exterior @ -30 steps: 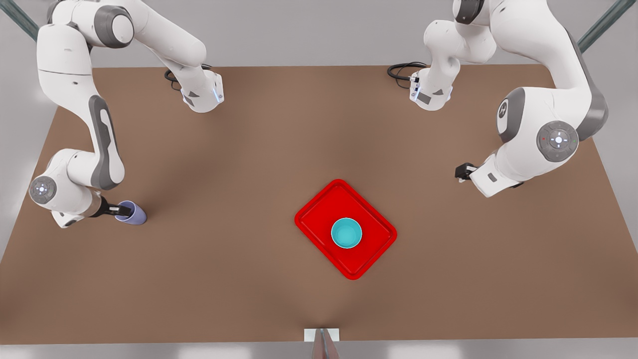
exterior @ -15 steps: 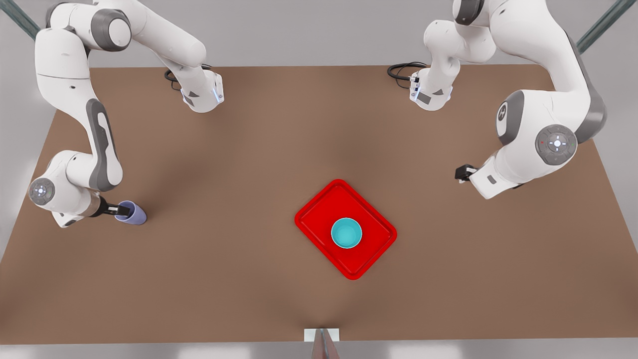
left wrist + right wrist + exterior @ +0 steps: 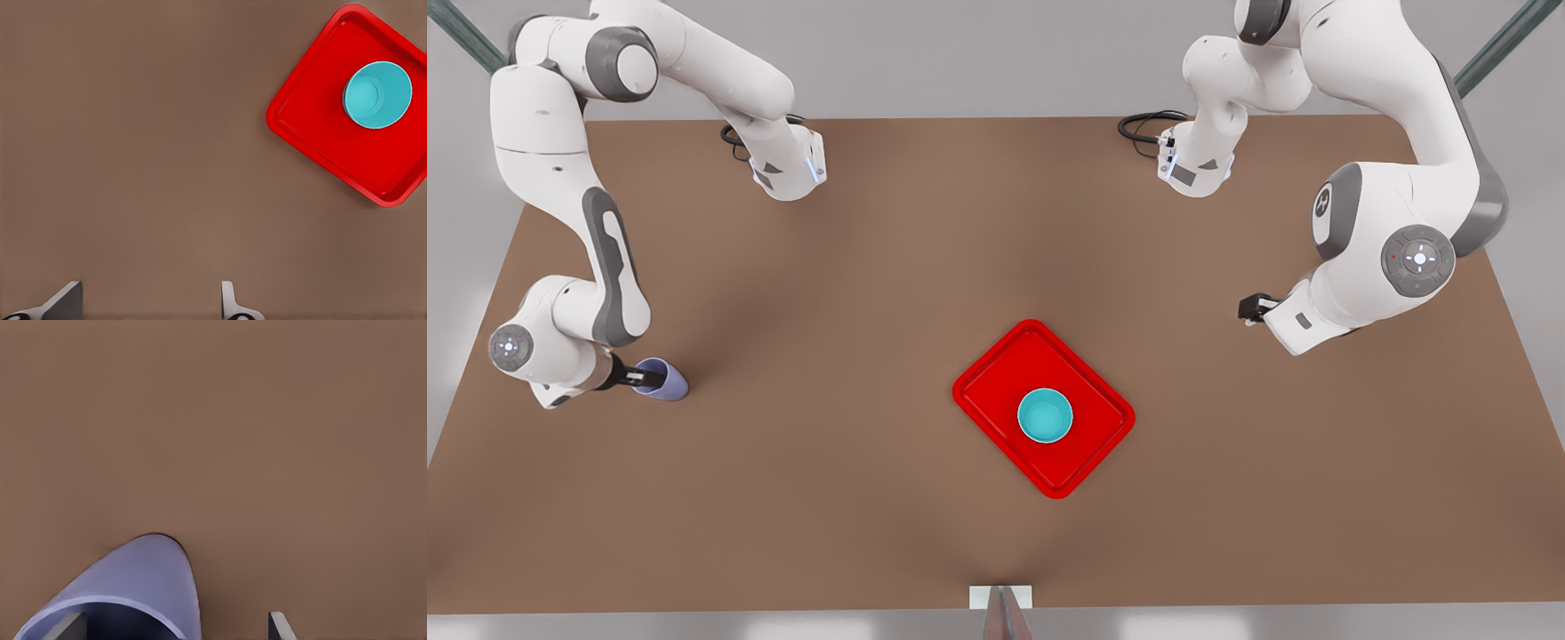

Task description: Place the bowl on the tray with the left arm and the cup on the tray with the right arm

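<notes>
In the front view, the small glossy teal round bowl (image 3: 1046, 415) is seen resting near the middle of the flat bright red rectangular tray (image 3: 987, 384), which lies on the brown bench (image 3: 871, 267) not far from its near edge, so the bowl half of the task is judged done. The small pale lavender tapered cup (image 3: 663, 380) is seen standing on the bench close to the edge at the front view's left, well apart from the tray, with the right gripper (image 3: 643, 377) brought down over its rim; the cup half is judged not yet done. The left gripper (image 3: 1249, 308) is held above bare bench toward the edge at the front view's right, away from the tray, and that arm is judged to be waiting. In the left wrist view, the left gripper (image 3: 150, 303) is shown with its two fingers spread wide and nothing between them, while the tray (image 3: 303, 120) and the bowl (image 3: 377, 94) on it are seen farther off. In the right wrist view, the right gripper (image 3: 177, 623) is shown parted, one finger inside the cup (image 3: 143, 577) and the other outside its wall, not yet pressed together. What is left, by this reading, is the pinch on the cup's wall, the lift, the carry across the bench and the setting down on the free red surface beside the bowl.
</notes>
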